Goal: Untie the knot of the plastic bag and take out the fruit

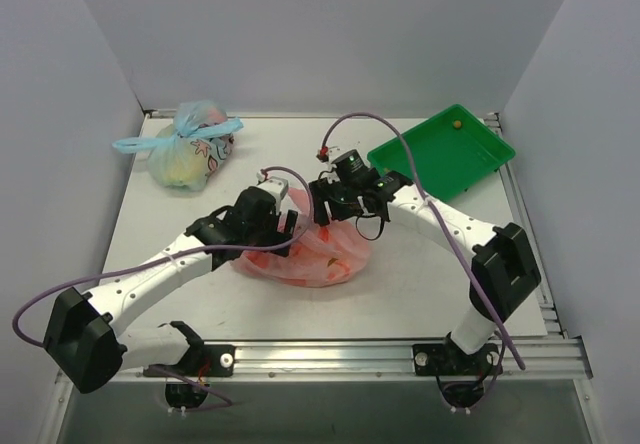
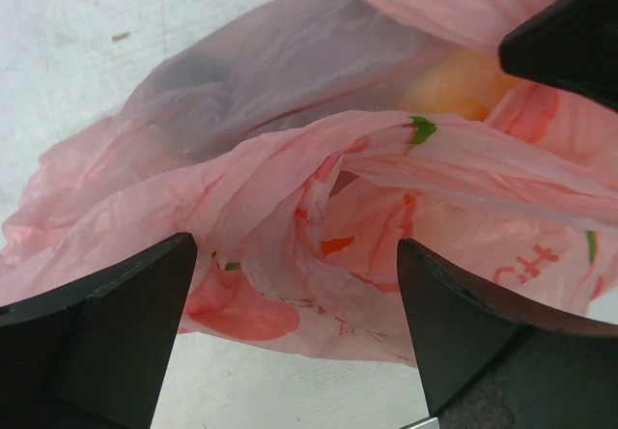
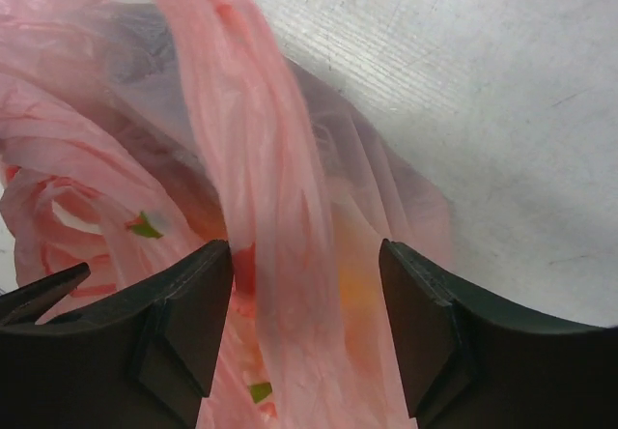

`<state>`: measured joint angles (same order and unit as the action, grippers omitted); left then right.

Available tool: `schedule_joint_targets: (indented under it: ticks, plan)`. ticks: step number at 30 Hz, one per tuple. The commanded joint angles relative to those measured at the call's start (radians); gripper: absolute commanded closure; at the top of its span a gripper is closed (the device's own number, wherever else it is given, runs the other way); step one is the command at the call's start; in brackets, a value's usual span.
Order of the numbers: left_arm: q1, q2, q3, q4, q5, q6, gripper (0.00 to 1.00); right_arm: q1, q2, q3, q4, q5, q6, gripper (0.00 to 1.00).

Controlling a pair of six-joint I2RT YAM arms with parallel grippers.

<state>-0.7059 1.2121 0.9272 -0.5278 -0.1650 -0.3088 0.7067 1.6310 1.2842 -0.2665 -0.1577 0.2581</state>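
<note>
While both arms meet over the plastic bag [image 1: 310, 256] at mid-table, it lies closed, fruit [image 2: 449, 91] showing through the film. Left gripper [image 2: 294, 294]: fingers spread, straddling the knot [image 2: 323, 173], seemingly set for a pinch. Right gripper [image 3: 304, 303]: fingers spread either side of a handle strip [image 3: 246, 158], unclamped. Nearby: green tray [image 1: 440, 154], blue-tied bag [image 1: 188, 154], both well apart. Obstruction: crumpled film crowding the knot.

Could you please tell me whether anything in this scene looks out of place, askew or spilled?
Only the green tray stands out. It sits askew at the far right of the table, with one corner seemingly past its edge. Nothing looks spilled, and the pink bag shows no tear.
</note>
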Motion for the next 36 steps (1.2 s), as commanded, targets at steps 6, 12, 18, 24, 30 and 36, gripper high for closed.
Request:
schedule_joint_targets:
  ticks: [6,12,18,24,30,36]
  plan:
    - [0.025,-0.043,-0.136,0.048,-0.205,-0.210,0.42,-0.010,-0.090,-0.084,0.039,0.009,0.001,0.90]
    - [0.183,-0.134,-0.237,0.141,-0.113,-0.325,0.88,-0.023,-0.313,-0.311,0.136,0.127,0.047,1.00]
    - [0.422,-0.143,-0.229,0.330,0.158,-0.401,1.00,-0.038,-0.539,-0.552,0.309,0.290,0.147,1.00]
    - [0.546,0.091,-0.065,0.459,0.427,-0.457,1.00,-0.030,-0.666,-0.667,0.437,0.259,0.124,1.00]
    - [0.576,0.199,0.056,0.512,0.587,-0.435,1.00,0.088,-0.660,-0.649,0.397,0.071,0.011,1.00]
    - [0.576,0.098,0.015,0.484,0.561,-0.305,1.00,0.362,-0.541,-0.527,0.215,0.047,-0.134,1.00]
